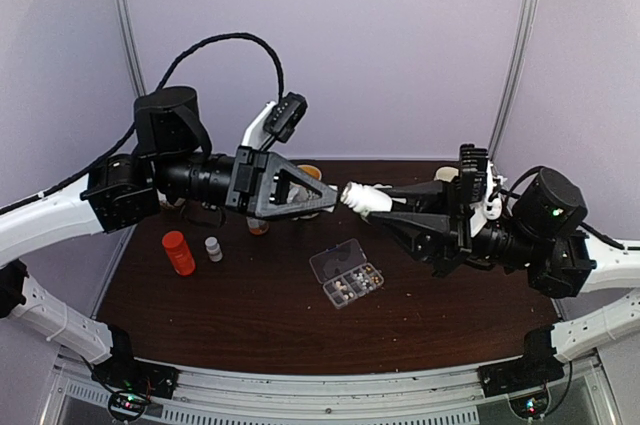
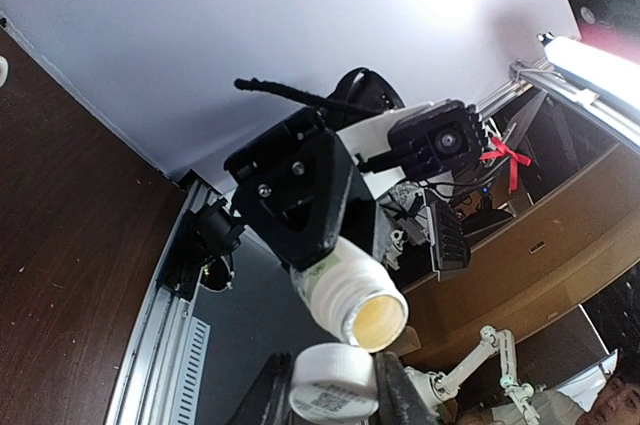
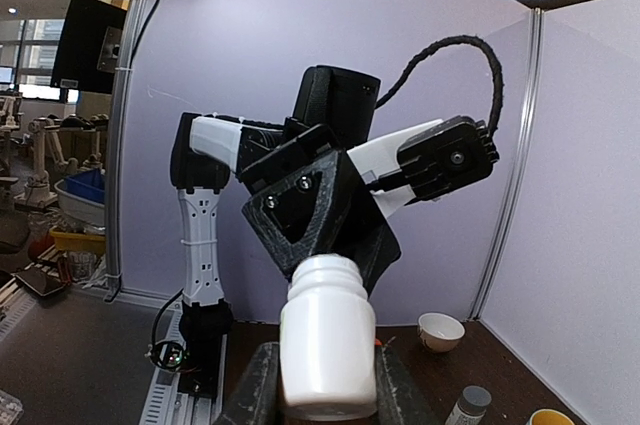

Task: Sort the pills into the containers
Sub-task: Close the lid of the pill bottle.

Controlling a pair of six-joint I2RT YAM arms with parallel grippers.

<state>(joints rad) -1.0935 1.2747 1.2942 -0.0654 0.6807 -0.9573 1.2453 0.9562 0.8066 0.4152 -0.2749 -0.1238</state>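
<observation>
White plastic sits in both grippers. The left gripper (image 1: 332, 198) is clamped on a loose white cap (image 2: 333, 392), held just off the mouth of the white bottle (image 1: 366, 199). The right gripper (image 3: 322, 375) grips that bottle round its body. The bottle lies roughly level above the table, its threaded neck bare. I judge the uncapping step complete. The bottle's interior shows yellowish in the left wrist view, but I cannot tell whether it holds pills.

In my judgement the next move calls for bringing the bottle down over the pill box (image 1: 333, 263) and tipping it slowly toward one compartment, with the cap kept aside. The box lies below the bottle and nearer to me, its lid open, with pills (image 1: 352, 283) in several compartments.

The surface is a dark brown wooden table (image 1: 250, 320). From the left it carries an orange bottle (image 1: 179, 252), a small grey-capped white bottle (image 1: 213, 248) just beside it, the pill box near the centre, and a small white bowl (image 3: 440, 330) at the far right. The room has pale lilac panels and aluminium posts (image 1: 124, 15), with workshop clutter beyond.
</observation>
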